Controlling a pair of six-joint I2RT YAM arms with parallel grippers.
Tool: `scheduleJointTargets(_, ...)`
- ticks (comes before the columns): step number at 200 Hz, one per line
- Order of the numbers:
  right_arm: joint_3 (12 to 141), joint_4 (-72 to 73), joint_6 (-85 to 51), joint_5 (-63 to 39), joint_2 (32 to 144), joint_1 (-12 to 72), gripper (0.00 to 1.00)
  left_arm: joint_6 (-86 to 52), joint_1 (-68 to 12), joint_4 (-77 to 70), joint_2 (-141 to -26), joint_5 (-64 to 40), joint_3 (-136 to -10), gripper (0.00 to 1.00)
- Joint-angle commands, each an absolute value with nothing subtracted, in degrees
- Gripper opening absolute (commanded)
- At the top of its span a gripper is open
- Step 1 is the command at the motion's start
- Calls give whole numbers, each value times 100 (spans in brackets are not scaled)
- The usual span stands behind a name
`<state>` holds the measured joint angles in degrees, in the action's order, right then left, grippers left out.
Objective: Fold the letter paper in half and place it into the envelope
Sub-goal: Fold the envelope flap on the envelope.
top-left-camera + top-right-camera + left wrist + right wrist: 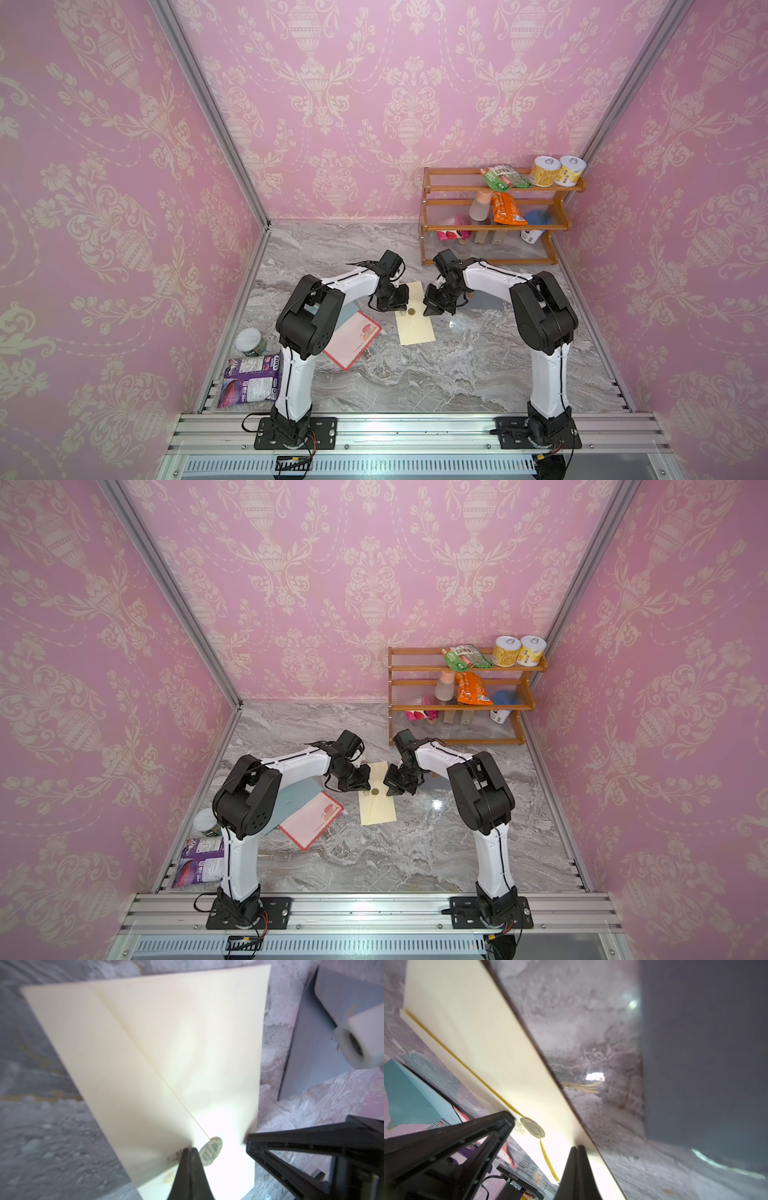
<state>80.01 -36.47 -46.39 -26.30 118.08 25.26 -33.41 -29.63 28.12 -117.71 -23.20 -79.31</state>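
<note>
The cream envelope [415, 322] [378, 808] lies flat mid-table, its flap down and a round seal [412, 311] [211, 1152] at the flap's tip. The letter paper [353, 338] [313, 818], pale with a red border, lies unfolded to its left, partly under my left arm. My left gripper [402, 308] [190, 1150] is shut, tips down on the envelope right beside the seal. My right gripper [428, 312] [578, 1148] is shut too, tips at the envelope's right edge. Nothing shows between either pair of fingers.
A blue-grey sheet [348, 312] lies under the letter paper, and a grey sheet [486, 301] lies under my right arm. A wooden shelf [490, 226] with cans and packets stands at the back right. A can [250, 343] and a purple bag [249, 380] sit front left.
</note>
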Motion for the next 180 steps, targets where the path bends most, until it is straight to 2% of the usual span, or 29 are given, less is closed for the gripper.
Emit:
scheduleJointTargets(1, 7681, -3938, -4682, -1941, 12273, 2527, 0, -3128, -3002, 3267, -11823, -1869, -7763, 0)
scheduleJointTargets(72, 7734, -3938, -4728, -1947, 12328, 2527, 0, -3631, -3575, 2961, -12538, -2135, -8347, 0)
scheduleJointTargets(146, 7776, -3952, -4749, -1950, 12355, 2531, 0, -3313, -2978, 3105, -12071, -1894, -7849, 0)
scheduleJointTargets(180, 7826, -3973, -4751, -1968, 12377, 2527, 0, -3149, -2976, 3186, -12040, -1915, -7863, 0)
